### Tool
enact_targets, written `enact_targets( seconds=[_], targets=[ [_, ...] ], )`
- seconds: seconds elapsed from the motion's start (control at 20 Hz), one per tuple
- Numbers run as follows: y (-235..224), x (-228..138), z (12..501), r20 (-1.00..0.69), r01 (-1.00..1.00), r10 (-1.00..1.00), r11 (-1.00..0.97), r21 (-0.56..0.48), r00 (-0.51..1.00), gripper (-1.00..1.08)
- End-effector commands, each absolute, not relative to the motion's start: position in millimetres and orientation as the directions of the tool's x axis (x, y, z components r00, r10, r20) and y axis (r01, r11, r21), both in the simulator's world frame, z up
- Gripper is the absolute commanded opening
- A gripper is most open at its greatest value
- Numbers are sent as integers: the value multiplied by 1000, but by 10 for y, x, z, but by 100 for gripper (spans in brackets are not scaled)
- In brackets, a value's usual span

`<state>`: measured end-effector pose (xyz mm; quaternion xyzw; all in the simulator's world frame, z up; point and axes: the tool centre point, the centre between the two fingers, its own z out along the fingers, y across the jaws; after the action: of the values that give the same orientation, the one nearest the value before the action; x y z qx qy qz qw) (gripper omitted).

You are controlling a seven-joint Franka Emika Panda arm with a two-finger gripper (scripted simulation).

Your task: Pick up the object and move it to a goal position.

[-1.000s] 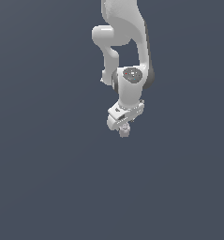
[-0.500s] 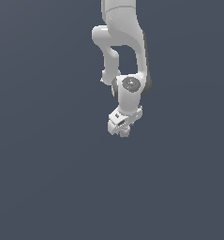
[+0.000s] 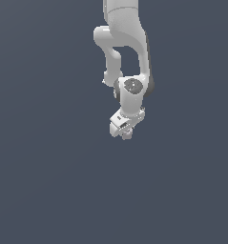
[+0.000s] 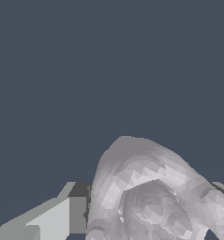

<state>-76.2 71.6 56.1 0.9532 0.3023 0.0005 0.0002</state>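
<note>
1. Since the exterior view is so small, I can only say the gripper (image 3: 125,134) hangs over bare floor with the object (image 3: 127,135) at its tips, apparently clamped. The arm has barely moved lately.
2. Wrist view: object (image 4: 151,197) at the frame's lower right beside a finger (image 4: 48,220). Knobbly lump, so a shallow pinch could let it slip.
</note>
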Motion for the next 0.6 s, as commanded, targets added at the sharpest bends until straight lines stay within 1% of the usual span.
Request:
enact_targets(
  seconds=[0.0, 0.3, 0.55],
  targets=[
    [721, -766, 551, 0, 577, 577, -817, 0, 817, -100],
    [678, -782, 609, 1, 576, 576, -817, 1, 817, -100],
    [560, -841, 755, 1, 576, 576, -817, 1, 817, -100]
  ],
)
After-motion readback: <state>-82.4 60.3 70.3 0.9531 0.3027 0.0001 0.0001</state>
